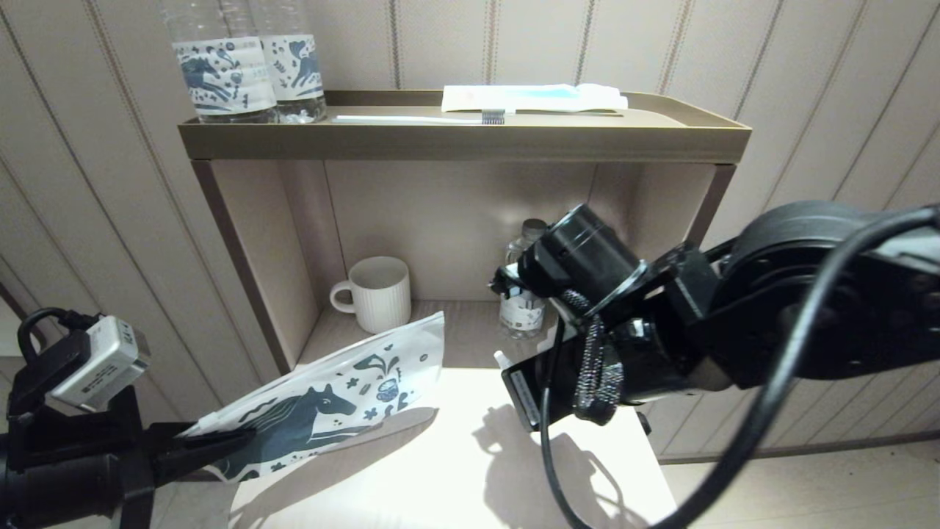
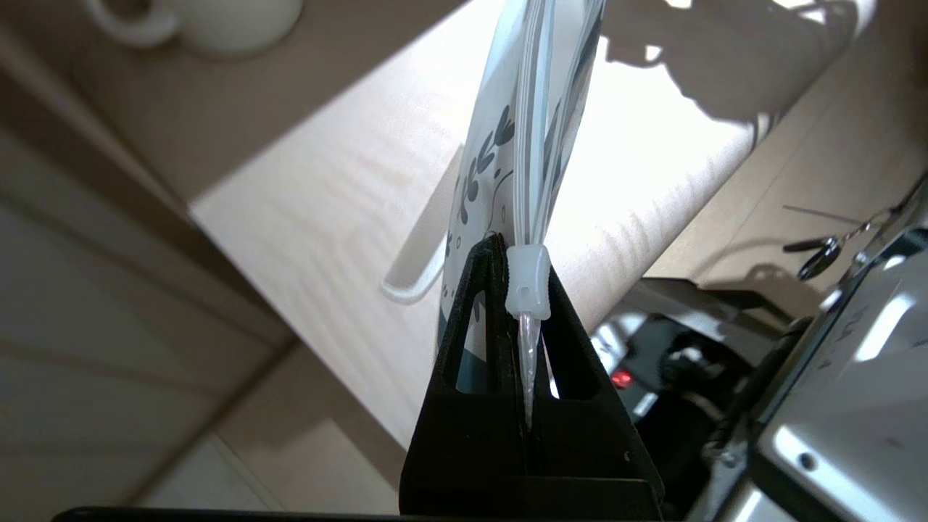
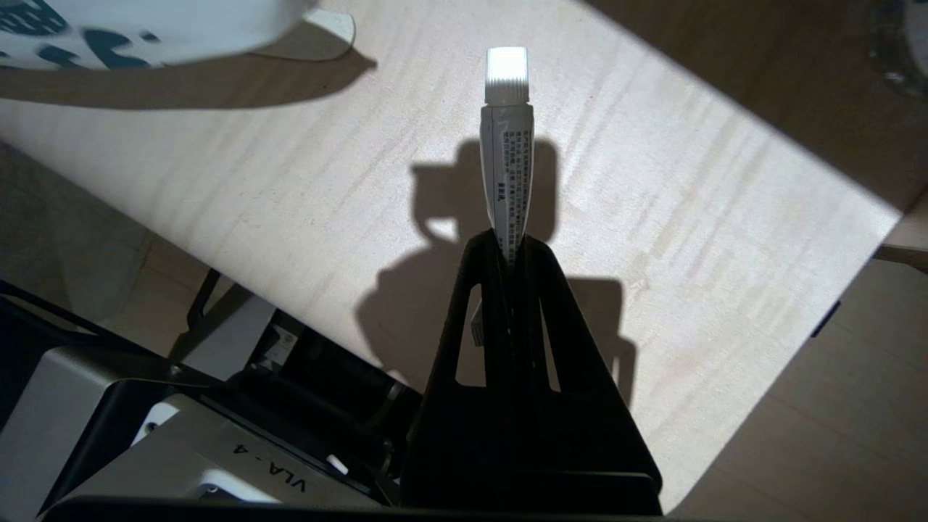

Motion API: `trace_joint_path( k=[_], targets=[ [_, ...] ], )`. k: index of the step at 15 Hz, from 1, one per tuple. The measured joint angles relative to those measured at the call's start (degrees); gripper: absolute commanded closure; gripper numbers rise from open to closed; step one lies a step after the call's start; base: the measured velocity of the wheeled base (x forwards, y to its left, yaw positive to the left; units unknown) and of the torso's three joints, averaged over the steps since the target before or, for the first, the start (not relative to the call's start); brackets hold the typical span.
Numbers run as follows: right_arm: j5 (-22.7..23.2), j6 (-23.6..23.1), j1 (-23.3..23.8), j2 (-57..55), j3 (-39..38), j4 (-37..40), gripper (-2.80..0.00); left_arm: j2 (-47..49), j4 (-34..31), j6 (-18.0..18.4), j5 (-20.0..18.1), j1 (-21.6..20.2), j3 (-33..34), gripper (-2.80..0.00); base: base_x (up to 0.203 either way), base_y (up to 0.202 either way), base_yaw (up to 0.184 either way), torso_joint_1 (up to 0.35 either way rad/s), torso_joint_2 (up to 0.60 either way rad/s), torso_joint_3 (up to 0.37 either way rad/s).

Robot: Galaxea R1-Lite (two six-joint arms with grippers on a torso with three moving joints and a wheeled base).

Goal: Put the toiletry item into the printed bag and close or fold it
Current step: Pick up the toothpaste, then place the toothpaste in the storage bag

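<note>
The printed bag [image 1: 345, 397], white with a dark blue horse, hangs tilted above the light table [image 1: 455, 470]. My left gripper [image 1: 220, 441] is shut on its zip-top end. In the left wrist view the white zip slider [image 2: 528, 279] sits right at the left gripper [image 2: 516, 264], and the bag [image 2: 529, 109] stretches away edge-on. My right gripper [image 3: 510, 243] is shut on a small white tube [image 3: 507, 174] with printed text and a ribbed cap [image 3: 506, 72]. It hovers over the table to the right of the bag; the cap [image 1: 501, 359] peeks out by the wrist. A white comb is partly in view on the table, beside and partly behind the bag.
On the top shelf tray [image 1: 463, 139] stand two water bottles [image 1: 220, 66], a toothbrush [image 1: 418, 117] and a wrapped packet [image 1: 532, 97]. In the niche below are a white mug [image 1: 378, 294] and a small bottle [image 1: 523, 308]. The right arm hides the table's right side.
</note>
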State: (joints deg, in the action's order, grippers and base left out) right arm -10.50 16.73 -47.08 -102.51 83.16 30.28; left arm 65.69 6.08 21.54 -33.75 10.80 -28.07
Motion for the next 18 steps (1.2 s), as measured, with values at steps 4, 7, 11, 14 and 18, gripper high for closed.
trace_joint_path(
  k=[4, 7, 11, 14, 18],
  targets=[
    [0.66, -0.46, 0.06, 9.2, 2.41, 5.81, 0.0, 1.55, 0.24, 6.3, 3.02, 5.64, -2.44, 0.0, 0.0, 0.0, 0.0, 0.0, 0.0, 0.0],
    [3.28, -0.09, -0.11, 10.94, 10.27, 15.11, 0.0, 5.94, 0.78, 11.73, 11.17, 9.92, -5.3, 0.0, 0.0, 0.0, 0.0, 0.0, 0.0, 0.0],
    [10.86, 0.63, -0.3, 7.37, 21.74, 29.55, 0.0, 10.91, 1.29, 19.82, 25.45, 18.16, -10.61, 0.0, 0.0, 0.0, 0.0, 0.0, 0.0, 0.0],
    [16.88, 0.18, 0.7, 3.03, 26.86, 39.35, 0.0, 12.29, 3.41, 24.64, 36.24, 25.08, -13.75, 0.0, 0.0, 0.0, 0.0, 0.0, 0.0, 0.0],
    [23.17, -1.71, 3.3, -0.37, 28.3, 40.07, 0.0, 14.02, 7.07, 25.11, 42.68, 31.28, -14.99, 0.0, 0.0, 0.0, 0.0, 0.0, 0.0, 0.0]
  ],
)
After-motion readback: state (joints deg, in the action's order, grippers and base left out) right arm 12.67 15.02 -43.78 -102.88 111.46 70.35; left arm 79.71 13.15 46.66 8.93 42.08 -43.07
